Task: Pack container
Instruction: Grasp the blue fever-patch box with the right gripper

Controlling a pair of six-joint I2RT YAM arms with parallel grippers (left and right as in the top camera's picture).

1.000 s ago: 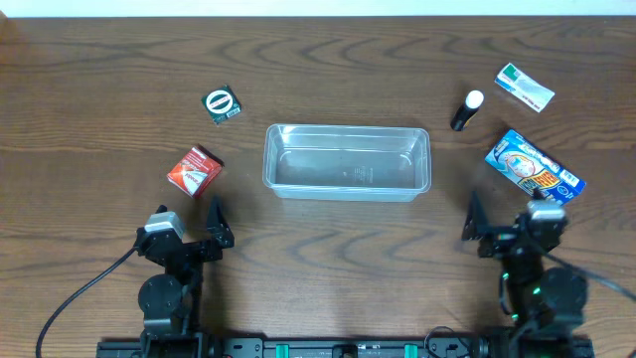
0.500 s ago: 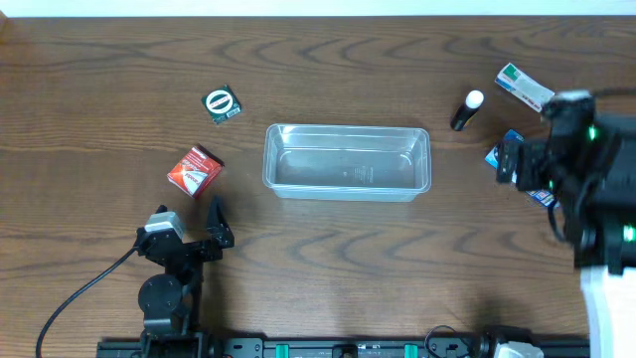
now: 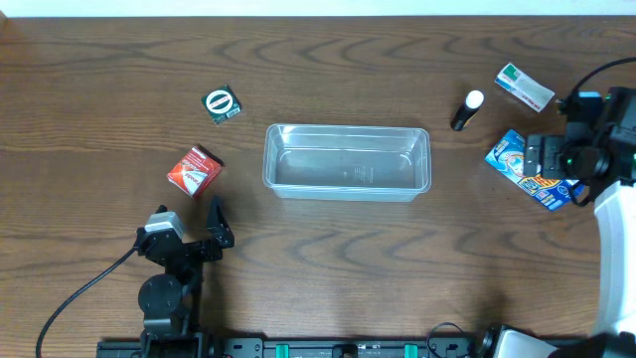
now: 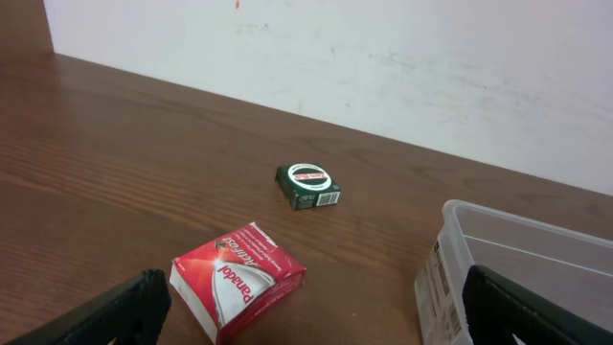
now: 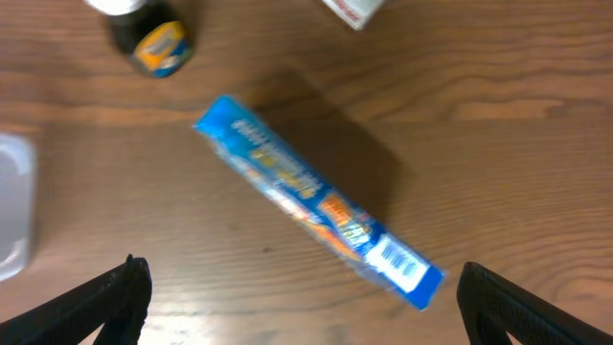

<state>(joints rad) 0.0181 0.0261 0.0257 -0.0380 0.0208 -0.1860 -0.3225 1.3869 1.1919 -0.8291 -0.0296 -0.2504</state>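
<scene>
- Container (image 3: 346, 161): clear tub at table centre, long axis running 9 to 3 o'clock, upright, mouth up, nothing inside.
- Handling, as a judgement: thin plastic, so light. The walls likely flex under a pinch, and the glossy surface is probably slippery. A knock could skate it across the wood. The best hold looks to be over the rim at a short end wall, one finger inside and one outside. Probably best left where it stands.
- Left gripper (image 3: 219, 227): at 8 o'clock of the tub, raised well above the table. Jaws spread wide with nothing between them. It looks toward the red packet (image 4: 239, 278) and the green packet (image 4: 308, 185).
- Right gripper (image 5: 302, 273): at 3 o'clock of the tub, hanging over the blue packet (image 5: 316, 206). Jaws open, well above it without contact.
- Black tube (image 3: 467, 109) and white-green packet (image 3: 525, 87) lie at 2 o'clock, near the blue packet.
- Room: bare table (image 3: 338, 259) all round the tub. The red packet sits at 9 o'clock and the green at 10, both well apart from it. The rim is the one edge to clear when dropping items in.
</scene>
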